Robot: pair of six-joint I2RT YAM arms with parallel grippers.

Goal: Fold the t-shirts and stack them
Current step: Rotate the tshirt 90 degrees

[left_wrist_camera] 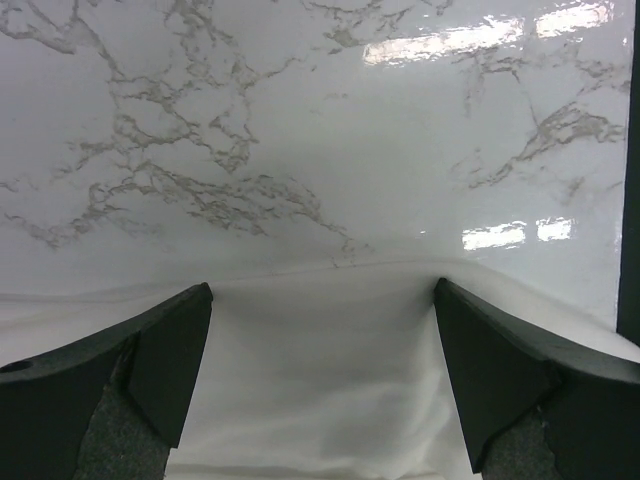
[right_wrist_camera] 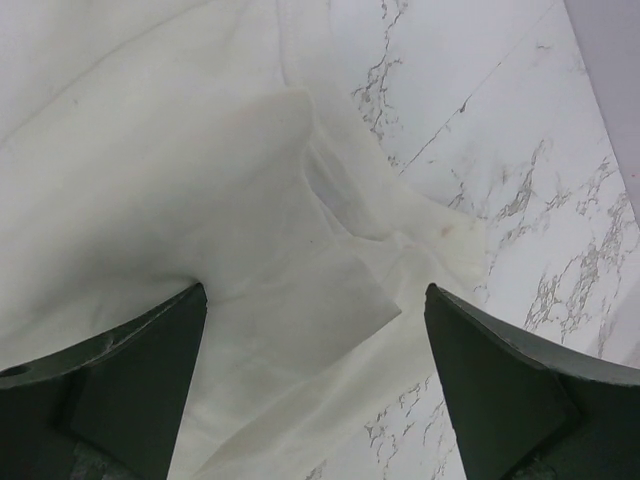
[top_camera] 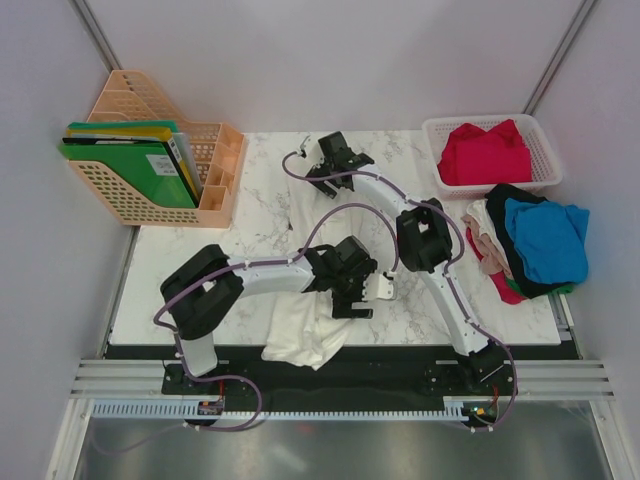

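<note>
A large white t-shirt (top_camera: 298, 335) lies lengthwise on the marble table (top_camera: 250, 235), its near end hanging over the front edge. My left gripper (top_camera: 355, 300) is open just above the shirt's right side; in the left wrist view white cloth (left_wrist_camera: 320, 380) fills the space between the jaws (left_wrist_camera: 322, 290), up to the hem. My right gripper (top_camera: 322, 178) hovers open over the shirt's far end, where folded cloth (right_wrist_camera: 250, 250) shows between its fingers (right_wrist_camera: 315, 290). A red t-shirt (top_camera: 485, 152) is in the basket. Blue (top_camera: 545, 238), black and beige (top_camera: 483, 228) shirts are piled at the right.
A white mesh basket (top_camera: 540, 135) stands at the back right corner. A peach file holder (top_camera: 215, 190) with green folders (top_camera: 125, 160) sits at the back left. The clothes pile overhangs the table's right edge. Grey walls close in on both sides.
</note>
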